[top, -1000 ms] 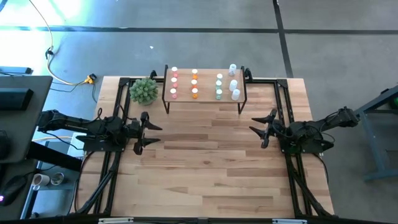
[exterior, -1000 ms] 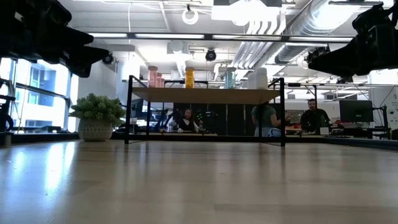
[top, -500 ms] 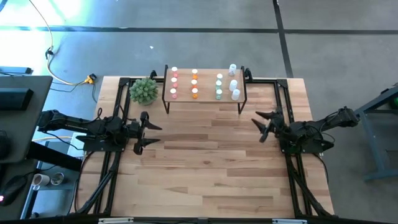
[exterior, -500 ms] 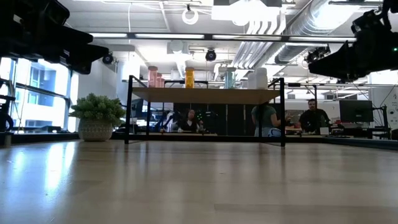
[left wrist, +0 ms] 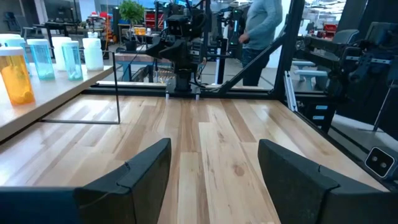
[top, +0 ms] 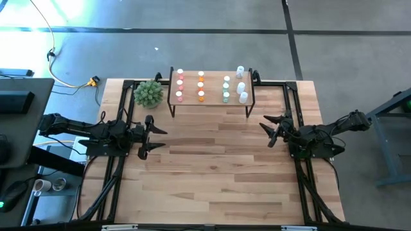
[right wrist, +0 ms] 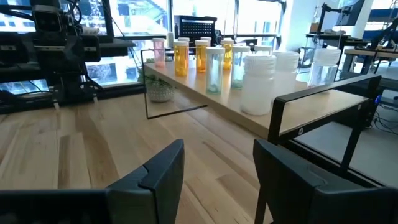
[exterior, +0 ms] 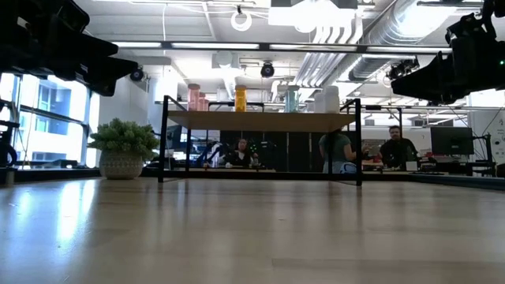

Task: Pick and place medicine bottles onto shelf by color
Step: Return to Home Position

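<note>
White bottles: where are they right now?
High view: the white bottles stand in a column at the right end of the shelf, beside the green bottles.

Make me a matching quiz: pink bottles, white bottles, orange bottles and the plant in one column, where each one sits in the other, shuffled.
1 pink bottles
2 white bottles
3 orange bottles
4 plant

A on the table, beside the shelf
B shelf end farthest from the plant
C shelf end nearest the plant
D on the shelf, between pink and green bottles

Pairs: 1-C, 2-B, 3-D, 4-A
</note>
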